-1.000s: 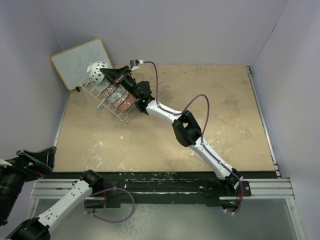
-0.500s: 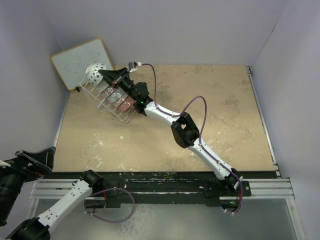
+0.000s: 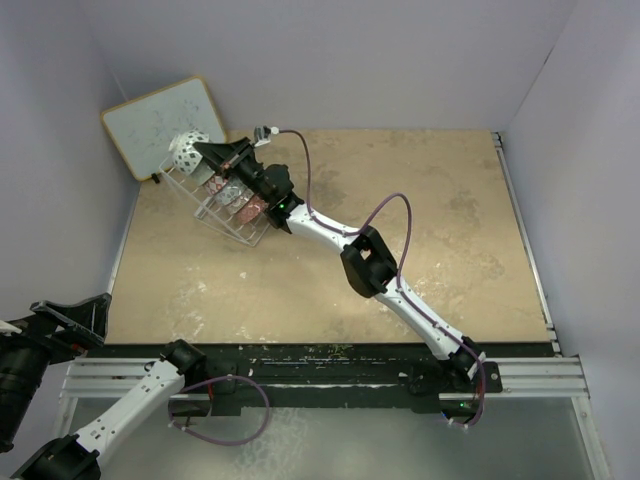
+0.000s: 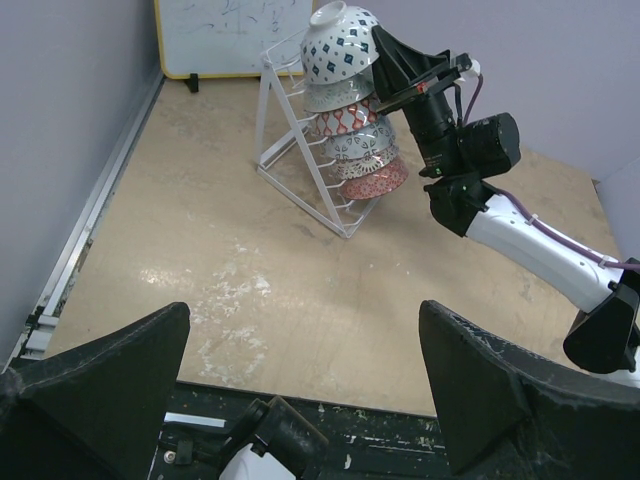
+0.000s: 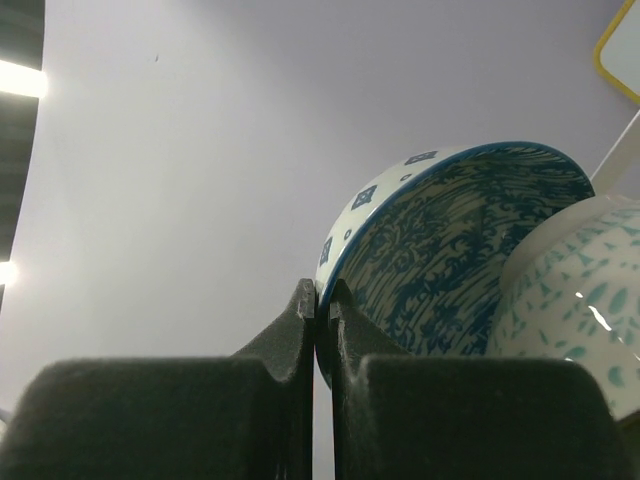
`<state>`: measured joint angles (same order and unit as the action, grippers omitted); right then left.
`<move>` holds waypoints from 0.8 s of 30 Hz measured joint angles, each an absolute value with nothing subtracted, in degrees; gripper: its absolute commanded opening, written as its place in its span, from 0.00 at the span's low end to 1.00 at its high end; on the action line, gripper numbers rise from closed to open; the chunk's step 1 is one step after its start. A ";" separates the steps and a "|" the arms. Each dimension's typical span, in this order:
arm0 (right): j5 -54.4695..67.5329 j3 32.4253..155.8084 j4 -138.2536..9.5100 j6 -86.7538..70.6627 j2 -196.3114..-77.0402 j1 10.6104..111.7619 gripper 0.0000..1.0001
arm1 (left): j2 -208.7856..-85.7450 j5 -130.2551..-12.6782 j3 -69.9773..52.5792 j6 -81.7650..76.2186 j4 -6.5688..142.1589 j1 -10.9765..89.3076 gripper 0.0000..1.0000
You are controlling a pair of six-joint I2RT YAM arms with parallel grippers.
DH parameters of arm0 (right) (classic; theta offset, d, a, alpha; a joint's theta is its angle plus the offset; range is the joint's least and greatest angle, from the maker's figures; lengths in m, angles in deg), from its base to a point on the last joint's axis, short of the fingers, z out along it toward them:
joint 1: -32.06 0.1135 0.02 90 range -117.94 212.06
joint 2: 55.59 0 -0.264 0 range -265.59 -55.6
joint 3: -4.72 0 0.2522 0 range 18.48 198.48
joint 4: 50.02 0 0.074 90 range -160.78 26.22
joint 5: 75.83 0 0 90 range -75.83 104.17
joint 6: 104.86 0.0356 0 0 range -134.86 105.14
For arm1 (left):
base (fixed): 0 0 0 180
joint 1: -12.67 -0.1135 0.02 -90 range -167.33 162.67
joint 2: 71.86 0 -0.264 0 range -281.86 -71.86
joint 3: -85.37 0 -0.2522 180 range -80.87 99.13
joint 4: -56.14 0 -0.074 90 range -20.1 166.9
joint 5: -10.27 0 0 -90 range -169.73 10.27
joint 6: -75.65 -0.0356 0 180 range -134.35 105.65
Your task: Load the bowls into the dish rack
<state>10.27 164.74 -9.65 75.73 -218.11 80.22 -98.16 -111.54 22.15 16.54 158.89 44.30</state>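
The white wire dish rack (image 3: 212,205) stands tilted at the far left of the table. Several bowls (image 4: 352,140) lie stacked in a row inside it. A blue-patterned bowl (image 4: 338,45) is at the rack's top end, and my right gripper (image 3: 207,151) is shut on its rim. In the right wrist view the fingertips (image 5: 304,300) pinch the blue rim of that bowl (image 5: 450,250), with a teal-and-white bowl (image 5: 580,290) just beside it. My left gripper (image 4: 305,320) hangs open and holds nothing, near the table's front left corner, far from the rack.
A wood-framed whiteboard (image 3: 160,122) leans flat behind the rack in the far left corner. The right arm (image 3: 370,260) stretches diagonally across the table from its base. Grey walls close in the left, back and right sides.
The right gripper has carried the blue bowl a little lower at the top of the rack. The left arm has not moved.
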 measured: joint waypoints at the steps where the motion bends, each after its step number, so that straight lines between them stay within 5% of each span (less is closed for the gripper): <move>1: 10.27 164.76 -10.02 75.68 -218.11 80.22 0.02 | -98.16 -111.54 22.15 16.54 158.89 44.30 0.99; 24: 16.85 165.81 -16.40 74.55 -218.44 80.61 0.02 | -98.14 -111.96 22.05 16.54 158.89 44.44 0.99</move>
<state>16.85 165.81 -16.40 74.55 -218.44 80.61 -98.14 -111.96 22.05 16.54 158.89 44.44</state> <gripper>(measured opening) 0.036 0.990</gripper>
